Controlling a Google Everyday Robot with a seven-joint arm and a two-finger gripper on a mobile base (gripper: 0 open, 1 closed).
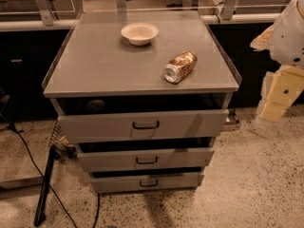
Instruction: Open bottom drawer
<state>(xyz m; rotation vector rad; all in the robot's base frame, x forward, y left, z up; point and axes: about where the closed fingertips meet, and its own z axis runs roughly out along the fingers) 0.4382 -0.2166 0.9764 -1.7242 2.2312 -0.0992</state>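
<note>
The bottom drawer (147, 181) is the lowest and narrowest of three grey metal drawer fronts on the cabinet, with a small dark loop handle (148, 183). A dark gap shows above its front panel, as above the other two drawers. My arm hangs at the right edge of the view. Its gripper (271, 109) is to the right of the cabinet, well apart from it, and higher than the cabinet top. It holds nothing that I can see.
The mid-sized drawer (145, 159) and the tallest top drawer (142, 125) sit above. On the cabinet top lie a white bowl (139, 33) and a tipped drink can (180, 66). A dark rod (45, 184) and cables lie on the floor at the left.
</note>
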